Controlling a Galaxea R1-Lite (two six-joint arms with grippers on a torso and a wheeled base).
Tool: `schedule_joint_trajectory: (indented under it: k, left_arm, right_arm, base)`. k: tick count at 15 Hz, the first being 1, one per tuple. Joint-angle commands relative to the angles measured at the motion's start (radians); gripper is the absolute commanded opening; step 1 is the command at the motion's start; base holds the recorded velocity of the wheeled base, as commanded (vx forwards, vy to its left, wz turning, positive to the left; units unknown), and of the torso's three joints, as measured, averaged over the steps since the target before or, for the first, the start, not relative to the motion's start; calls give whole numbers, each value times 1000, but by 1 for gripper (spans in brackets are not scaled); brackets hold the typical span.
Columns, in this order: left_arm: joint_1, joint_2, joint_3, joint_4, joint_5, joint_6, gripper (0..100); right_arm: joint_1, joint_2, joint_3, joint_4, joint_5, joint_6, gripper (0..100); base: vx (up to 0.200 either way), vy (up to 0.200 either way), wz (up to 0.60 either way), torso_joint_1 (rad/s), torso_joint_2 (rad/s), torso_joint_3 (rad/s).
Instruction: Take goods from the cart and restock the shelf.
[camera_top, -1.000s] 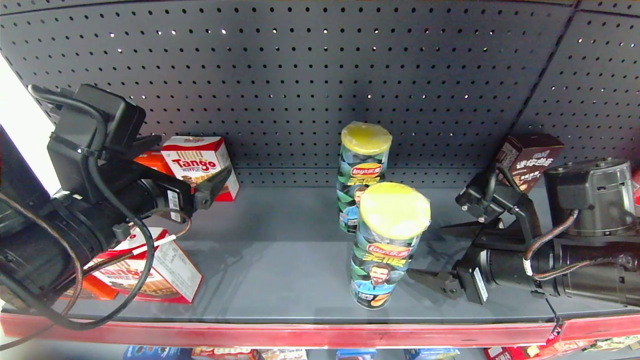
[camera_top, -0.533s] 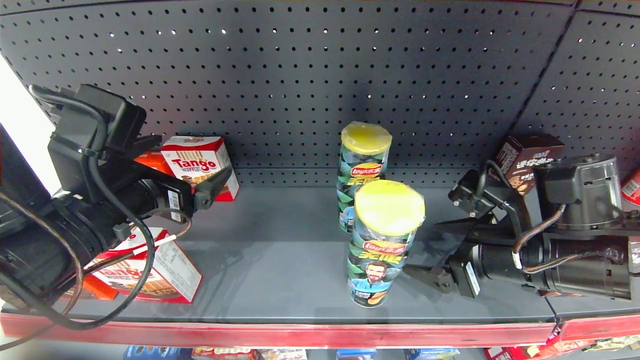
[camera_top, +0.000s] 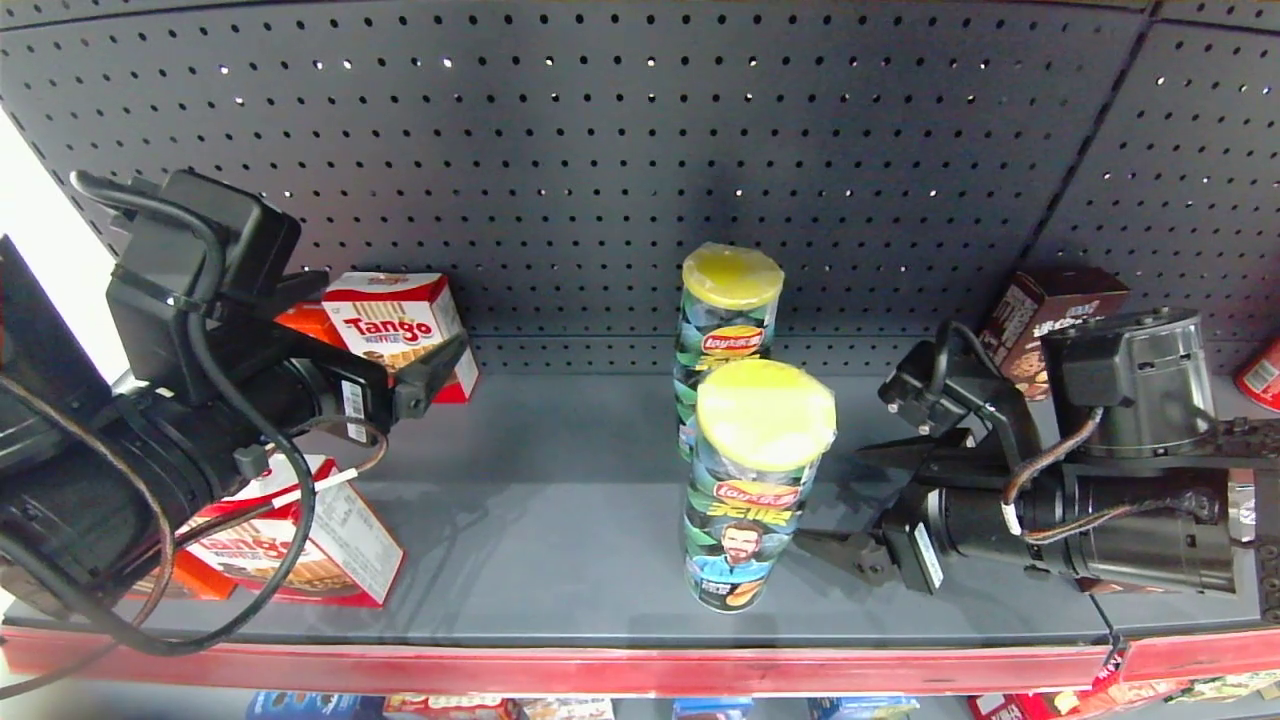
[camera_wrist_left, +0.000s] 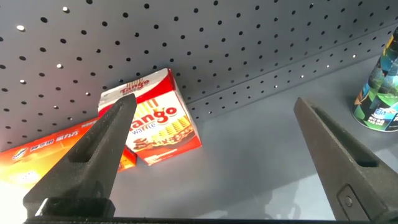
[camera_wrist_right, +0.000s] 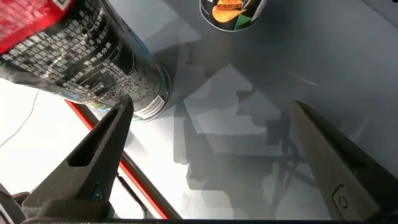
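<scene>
Two chip cans with yellow lids stand upright mid-shelf: the front can (camera_top: 758, 480) and the back can (camera_top: 728, 305). My right gripper (camera_top: 832, 497) is open just right of the front can, its lower finger close against the can's side; nothing sits between the fingers. In the right wrist view the front can (camera_wrist_right: 93, 56) lies outside the open gripper (camera_wrist_right: 211, 106), with the back can's base (camera_wrist_right: 233, 12) farther off. My left gripper (camera_top: 390, 310) hangs open over the shelf's left, in front of a wafer box (camera_top: 400, 325). That wafer box (camera_wrist_left: 155, 118) stands beyond the open left gripper (camera_wrist_left: 214, 104).
An orange box (camera_wrist_left: 50, 146) lies beside the wafer box. Another wafer box (camera_top: 300, 540) lies at the front left under my left arm. A brown box (camera_top: 1050, 300) and a red pack (camera_top: 1262, 375) stand at the right. Bare shelf floor (camera_top: 560, 500) stretches between; the red front lip (camera_top: 600, 668) bounds it.
My right arm has shifted left, and the front can has slid a little left with it. The left arm has edged slightly right. The back can has not moved.
</scene>
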Motion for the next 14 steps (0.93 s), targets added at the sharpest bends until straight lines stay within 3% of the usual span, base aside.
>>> schedule_joint_trajectory:
  k: [1,14]
  left_arm:
    - [-1,3,0,0,1,0,100]
    - [1,3,4,0,1,0,100]
  right_arm:
    - [2,4,-1,0,-1,0,100]
    - [2,10,-1,0,-1,0,100]
  base:
    - [0,0,0,0,0,0]
    - [0,0,0,0,0,0]
